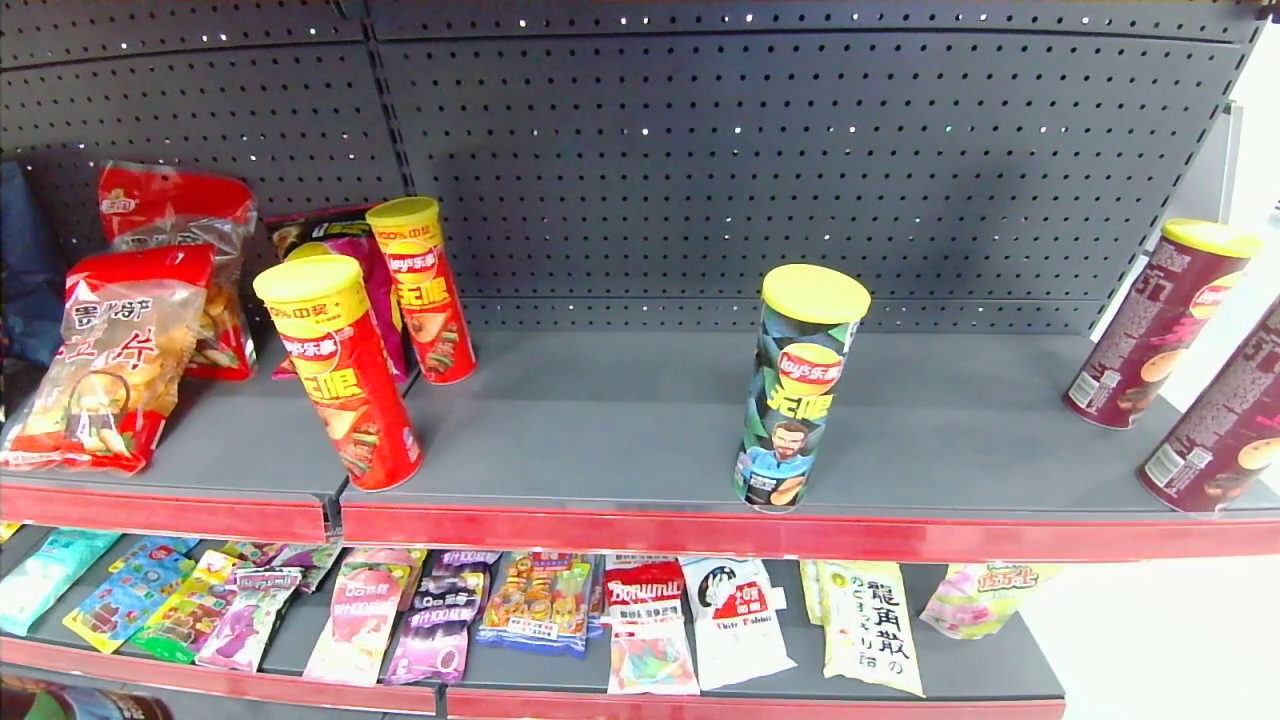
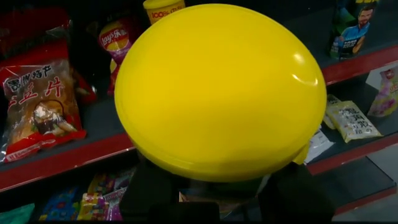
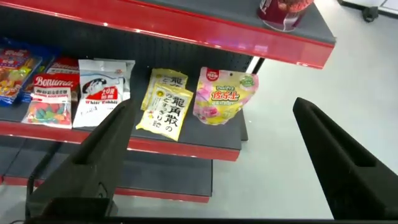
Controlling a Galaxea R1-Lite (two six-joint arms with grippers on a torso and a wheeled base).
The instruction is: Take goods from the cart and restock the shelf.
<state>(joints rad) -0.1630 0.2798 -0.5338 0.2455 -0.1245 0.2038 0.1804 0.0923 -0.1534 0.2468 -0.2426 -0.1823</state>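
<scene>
left pincer holding a yellow-lidded can, just short of the upper shelf
your left pincer (image 2: 224, 194) is clamped low on the can (image 2: 221, 93), which sits in front of the red shelf lip (image 2: 68, 163). your right pincer (image 3: 211, 106) is spread wide and empty, down by the lower shelf (image 3: 186, 148). lift until the can's base clears the lip and hold it upright. set it on the bare grey board (image 1: 620, 420) between the front red can (image 1: 340, 370) and the green can (image 1: 800, 385), apart from both. farther back, the second red can (image 1: 422, 290) looks like the row to square up with.
</scene>
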